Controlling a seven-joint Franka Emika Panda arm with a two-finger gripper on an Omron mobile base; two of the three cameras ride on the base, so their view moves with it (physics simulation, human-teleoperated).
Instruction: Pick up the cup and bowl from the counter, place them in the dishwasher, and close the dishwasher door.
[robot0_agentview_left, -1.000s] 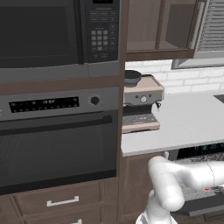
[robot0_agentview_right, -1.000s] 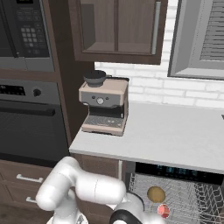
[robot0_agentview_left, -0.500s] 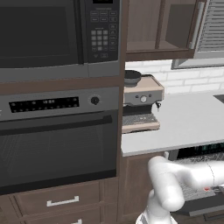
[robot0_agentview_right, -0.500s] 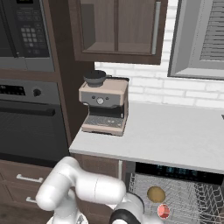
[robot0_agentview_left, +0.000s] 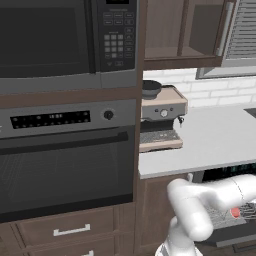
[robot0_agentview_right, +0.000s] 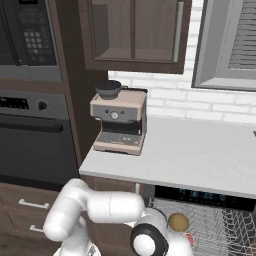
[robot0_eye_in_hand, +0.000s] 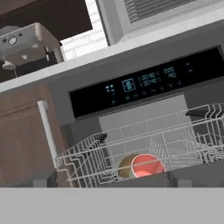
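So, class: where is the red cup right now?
The cup sits in the dishwasher's wire rack, right beside the tan bowl, below the counter.

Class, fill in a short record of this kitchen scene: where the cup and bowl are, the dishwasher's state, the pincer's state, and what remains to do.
cup: in the dishwasher rack, beside the bowl
bowl: in the same rack
dishwasher: open, wire rack pulled out
counter: carries the espresso machine
pincer: open, holding nothing
remaining: closing the dishwasher door

Dishwasher (robot0_eye_in_hand: 144, 83) panel glyphs — none legible
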